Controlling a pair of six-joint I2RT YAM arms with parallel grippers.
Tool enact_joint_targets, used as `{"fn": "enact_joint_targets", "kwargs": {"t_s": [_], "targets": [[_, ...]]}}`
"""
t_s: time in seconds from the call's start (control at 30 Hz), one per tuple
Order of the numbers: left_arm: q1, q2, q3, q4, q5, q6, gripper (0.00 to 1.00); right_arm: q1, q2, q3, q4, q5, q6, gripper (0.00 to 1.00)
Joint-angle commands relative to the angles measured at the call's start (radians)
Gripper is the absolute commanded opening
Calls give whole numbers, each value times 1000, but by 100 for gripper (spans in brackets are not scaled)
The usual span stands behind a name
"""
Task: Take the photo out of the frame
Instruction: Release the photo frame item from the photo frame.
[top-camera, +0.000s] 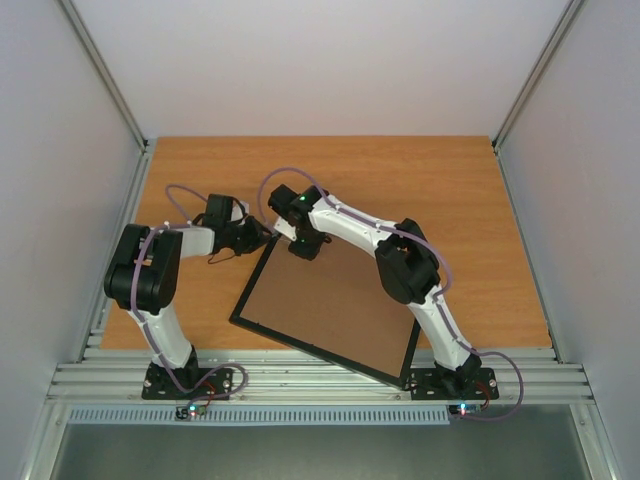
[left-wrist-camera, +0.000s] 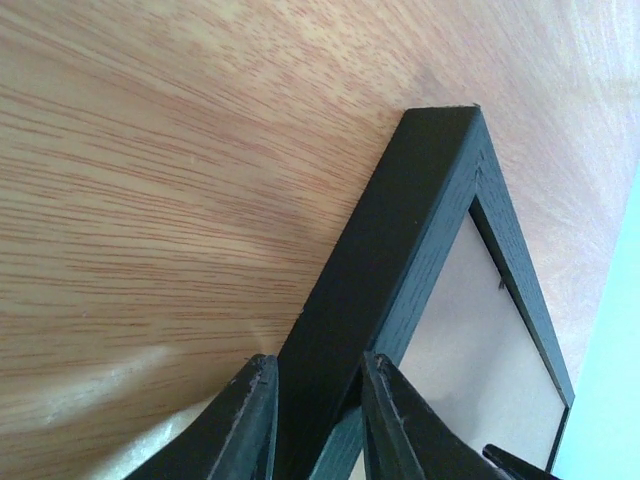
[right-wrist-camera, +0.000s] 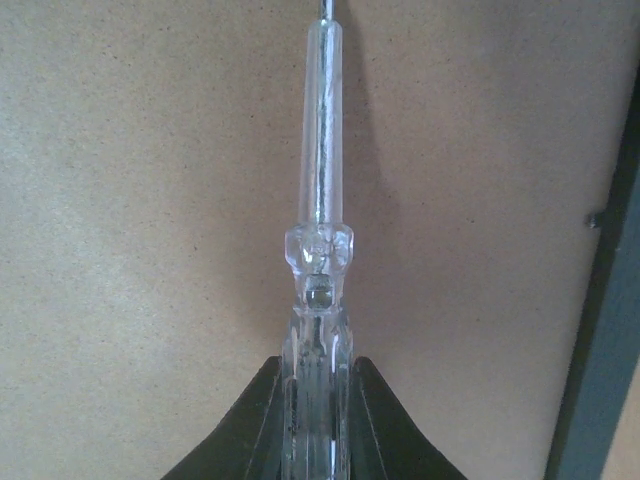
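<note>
Here we are at the table (top-camera: 400, 180), and the frame (left-wrist-camera: 385, 260) lies flat on it, back side up, with the brown backing board (top-camera: 335, 305) facing the ceiling. The photo itself I cannot see from any angle; only the backing shows.

The left gripper (left-wrist-camera: 318, 362) is down at the frame's far left corner. Its two fingers (left-wrist-camera: 250, 430) straddle the black rail, one on the outer side over bare wood, the other on the inner side by the backing. The rail runs straight ahead between them to the corner just beyond the tips. Both fingers look tight against the rail, but whether they truly pinch it I cannot tell.

Over to the right gripper (right-wrist-camera: 315, 365): it hangs above the backing board near the frame's far edge, close beside the left one. Its jaws are closed tight on a clear stick (right-wrist-camera: 323, 150). The stick pokes straight out ahead of the fingertips, low over the brown board, and its far tip runs out of the wrist view. Off to the right of those jaws, a small metal tab (right-wrist-camera: 595, 218) sits against the dark rail.
</note>
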Motion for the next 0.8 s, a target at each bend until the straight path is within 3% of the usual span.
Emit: {"fn": "enact_joint_targets", "kwargs": {"t_s": [0.0, 0.5, 0.77], "targets": [[0, 31, -35, 6, 16, -2, 24, 5, 30, 36, 70, 123, -19, 1], [-20, 36, -97, 65, 58, -22, 22, 30, 80, 352, 34, 31, -36, 1], [-39, 14, -115, 65, 61, -24, 20, 34, 65, 369, 155, 48, -15, 1]]}}
